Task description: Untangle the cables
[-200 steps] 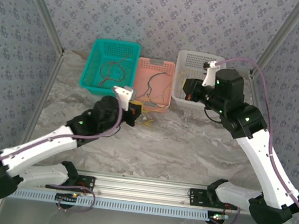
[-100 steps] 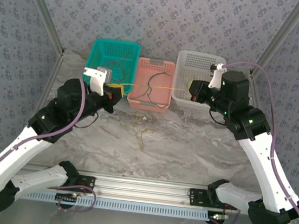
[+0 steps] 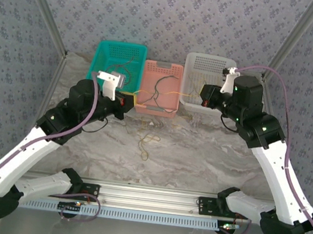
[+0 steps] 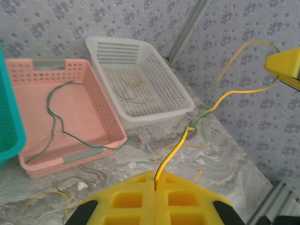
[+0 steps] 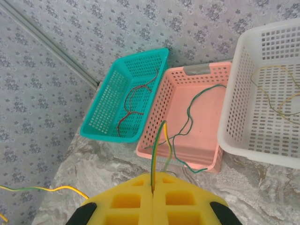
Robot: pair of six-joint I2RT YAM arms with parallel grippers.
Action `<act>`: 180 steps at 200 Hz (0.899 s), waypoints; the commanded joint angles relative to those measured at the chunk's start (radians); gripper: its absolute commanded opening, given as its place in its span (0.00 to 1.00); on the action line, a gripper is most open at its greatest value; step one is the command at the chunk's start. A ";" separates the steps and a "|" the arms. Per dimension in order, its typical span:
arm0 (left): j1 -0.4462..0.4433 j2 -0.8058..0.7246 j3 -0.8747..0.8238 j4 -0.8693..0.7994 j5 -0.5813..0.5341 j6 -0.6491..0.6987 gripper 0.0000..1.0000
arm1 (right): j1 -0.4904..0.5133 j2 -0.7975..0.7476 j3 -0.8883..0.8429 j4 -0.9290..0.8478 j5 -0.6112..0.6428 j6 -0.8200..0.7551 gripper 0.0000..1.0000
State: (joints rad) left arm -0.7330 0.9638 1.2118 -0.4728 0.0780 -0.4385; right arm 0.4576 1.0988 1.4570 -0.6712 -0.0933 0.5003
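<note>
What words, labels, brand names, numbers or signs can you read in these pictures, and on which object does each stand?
None can be read: the teal plastic basket, pink plastic basket, white plastic basket, thin yellow-green cable and yellow fingers carry no lettering; the wallpaper shows only small flower motifs.

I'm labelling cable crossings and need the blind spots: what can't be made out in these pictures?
- Top external: the loose cables on the table are too thin to tell which crosses which.
- Left wrist: the end of the yellow-green cable is hidden between the left fingers.
- Right wrist: the white basket and its yellow cable are cut off by the right edge.
</note>
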 commanded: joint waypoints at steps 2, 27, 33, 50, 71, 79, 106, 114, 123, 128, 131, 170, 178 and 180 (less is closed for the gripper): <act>-0.001 0.006 0.080 0.019 0.120 -0.041 0.00 | -0.019 -0.012 0.014 -0.006 0.015 -0.008 0.00; -0.043 0.020 0.146 0.017 0.171 -0.057 0.00 | -0.051 0.011 0.047 0.001 0.009 -0.009 0.00; -0.059 0.022 0.162 0.018 0.181 -0.058 0.00 | -0.066 0.017 0.056 0.008 0.006 -0.005 0.00; -0.112 0.046 0.205 0.012 0.195 -0.055 0.00 | -0.132 0.040 0.075 0.028 -0.053 0.010 0.00; -0.177 0.101 0.248 0.022 0.197 -0.052 0.00 | -0.245 0.095 0.111 0.096 -0.144 0.064 0.00; -0.195 0.128 0.259 0.036 0.197 -0.055 0.00 | -0.281 0.122 0.130 0.121 -0.187 0.089 0.00; -0.217 0.249 0.312 0.080 0.177 -0.075 0.00 | -0.377 0.244 0.244 0.152 -0.270 0.150 0.00; -0.217 0.295 0.343 0.085 0.175 -0.078 0.00 | -0.399 0.280 0.278 0.160 -0.283 0.156 0.00; -0.217 0.349 0.388 0.083 0.172 -0.078 0.00 | -0.422 0.326 0.328 0.168 -0.299 0.160 0.00; -0.217 0.379 0.414 0.081 0.171 -0.076 0.00 | -0.434 0.357 0.355 0.169 -0.308 0.159 0.00; -0.217 0.398 0.430 0.079 0.171 -0.073 0.00 | -0.440 0.371 0.372 0.172 -0.314 0.160 0.00; -0.189 0.650 0.670 0.007 0.145 -0.057 0.00 | -0.505 0.618 0.580 0.204 -0.393 0.170 0.00; -0.171 0.704 0.713 -0.006 0.146 -0.062 0.00 | -0.519 0.669 0.611 0.231 -0.420 0.183 0.00; -0.170 0.719 0.727 -0.011 0.146 -0.064 0.00 | -0.522 0.691 0.621 0.239 -0.429 0.188 0.00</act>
State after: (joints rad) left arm -0.9356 1.5803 1.8095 -0.4442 0.2348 -0.5018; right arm -0.0296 1.6646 1.9827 -0.4988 -0.4297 0.6502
